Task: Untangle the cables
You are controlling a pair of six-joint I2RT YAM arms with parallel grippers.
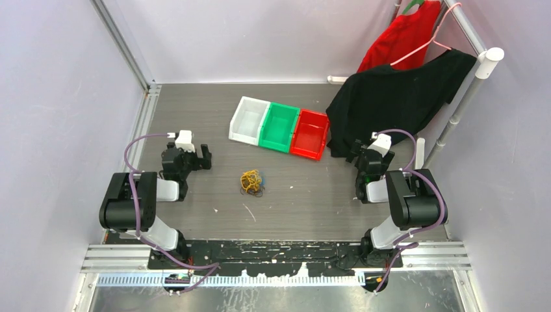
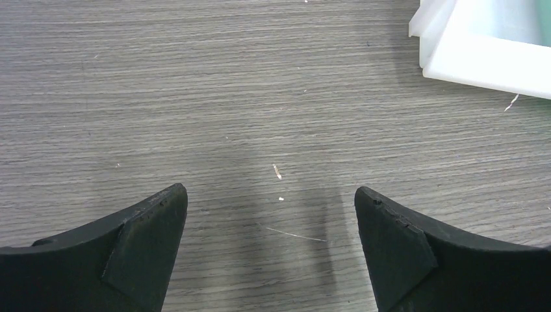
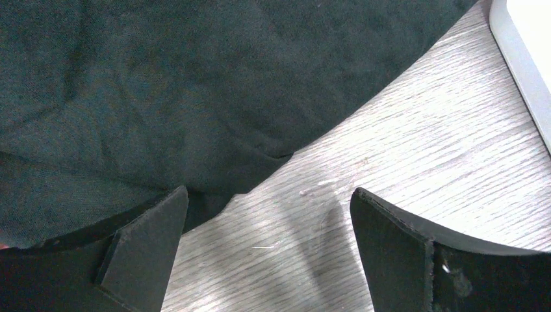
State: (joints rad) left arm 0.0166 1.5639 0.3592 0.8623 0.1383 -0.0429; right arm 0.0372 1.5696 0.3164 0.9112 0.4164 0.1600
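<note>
A: Nearest the arm bases, the cables (image 1: 251,182) lie in one small knot on the table (image 1: 312,195), with no clear long axis (strands too fine to trace).
B: Which arm?
A: Left, I judge. The left gripper (image 2: 269,190) is spread wide and holds nothing. The knot lies to its right, slightly nearer the bases, not touching. The right gripper (image 3: 269,191), equally wide and empty, hangs farther off by the black cloth (image 3: 130,84).

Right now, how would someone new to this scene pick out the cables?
Find the row of three bins on the grey table. In front of the white bin, toward the near edge, sits a small wad of cables. It is the only orange-yellow tangle there.
</note>
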